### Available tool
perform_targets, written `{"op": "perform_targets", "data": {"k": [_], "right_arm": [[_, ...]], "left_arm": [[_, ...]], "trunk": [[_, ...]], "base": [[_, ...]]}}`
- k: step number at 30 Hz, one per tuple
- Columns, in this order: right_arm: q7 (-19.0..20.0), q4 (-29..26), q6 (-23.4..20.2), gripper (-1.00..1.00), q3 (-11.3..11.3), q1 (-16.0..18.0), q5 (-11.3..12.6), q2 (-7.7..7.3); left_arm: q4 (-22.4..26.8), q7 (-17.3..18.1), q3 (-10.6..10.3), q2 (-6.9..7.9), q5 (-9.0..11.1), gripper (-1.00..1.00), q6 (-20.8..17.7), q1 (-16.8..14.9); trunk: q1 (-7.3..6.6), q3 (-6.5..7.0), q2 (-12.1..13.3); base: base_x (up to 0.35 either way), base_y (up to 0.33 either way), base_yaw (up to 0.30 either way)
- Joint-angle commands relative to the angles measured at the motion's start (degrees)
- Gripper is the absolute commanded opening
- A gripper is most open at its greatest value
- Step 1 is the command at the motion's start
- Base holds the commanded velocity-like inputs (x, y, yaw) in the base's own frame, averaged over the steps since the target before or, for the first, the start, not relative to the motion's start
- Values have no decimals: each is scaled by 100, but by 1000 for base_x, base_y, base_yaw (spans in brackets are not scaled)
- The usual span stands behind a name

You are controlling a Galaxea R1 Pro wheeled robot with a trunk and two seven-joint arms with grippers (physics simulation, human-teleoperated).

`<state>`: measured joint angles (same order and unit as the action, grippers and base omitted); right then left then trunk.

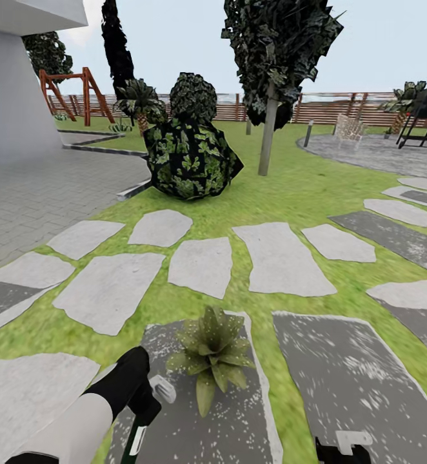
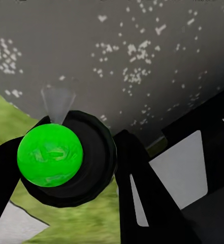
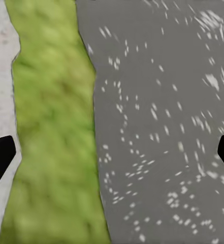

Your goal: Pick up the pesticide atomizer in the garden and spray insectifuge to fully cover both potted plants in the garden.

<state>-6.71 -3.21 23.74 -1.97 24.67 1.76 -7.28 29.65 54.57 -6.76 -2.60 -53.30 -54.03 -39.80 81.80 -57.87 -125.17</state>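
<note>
Near the potted plant (image 1: pixel 211 353), the left gripper (image 2: pixel 99 168) clasped the pesticide atomizer (image 2: pixel 61 160); spraying seemingly remained; right gripper (image 3: pixel 112 152) jaws stood apart.

Dark-leaved shrub (image 1: pixel 189 158) on grass past pale stepping stones (image 1: pixel 200 265). Tree trunk (image 1: pixel 267 138) right of shrub. Red swing frame (image 1: pixel 68 93) far left, beside white wall (image 1: pixel 13 96). Black grill (image 1: pixel 425 119) and bollard lamp (image 1: pixel 309 133) far right.

lawn (image 1: pixel 284 193) | stone slabs (image 1: pixel 279 258) (grey) | potted plant (image 1: pixel 212 353) on dark slab (image 1: pixel 175 419)
</note>
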Motion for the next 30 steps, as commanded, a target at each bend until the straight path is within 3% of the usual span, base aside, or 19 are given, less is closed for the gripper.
{"op": "perform_targets", "data": {"k": [1, 8, 20, 26, 30], "right_arm": [[-15, 4, 17, 100, -23, 3, 18, -1], [-15, 4, 17, 100, -23, 3, 17, 6], [-15, 4, 17, 100, -23, 3, 16, 7], [-15, 4, 17, 100, -23, 3, 18, 7], [-15, 4, 17, 100, -23, 3, 18, 7]], "left_arm": [[12, 56, -13, -5, -63, -100, -13, -2], [24, 45, -24, -34, -66, -100, -11, -12], [24, 45, -18, -48, -66, -100, -34, -26], [24, 47, -10, -47, -58, -100, -54, -28], [24, 90, -9, -48, -46, -100, -66, -40]], "trunk": [[-1, -5, -2], [-1, -5, -2], [-1, -5, -2], [-1, -5, -2], [-1, -5, -2]], "base": [[0, 0, 15], [0, -112, 20], [-99, -246, 259], [44, -266, 272], [211, -215, 46]]}}
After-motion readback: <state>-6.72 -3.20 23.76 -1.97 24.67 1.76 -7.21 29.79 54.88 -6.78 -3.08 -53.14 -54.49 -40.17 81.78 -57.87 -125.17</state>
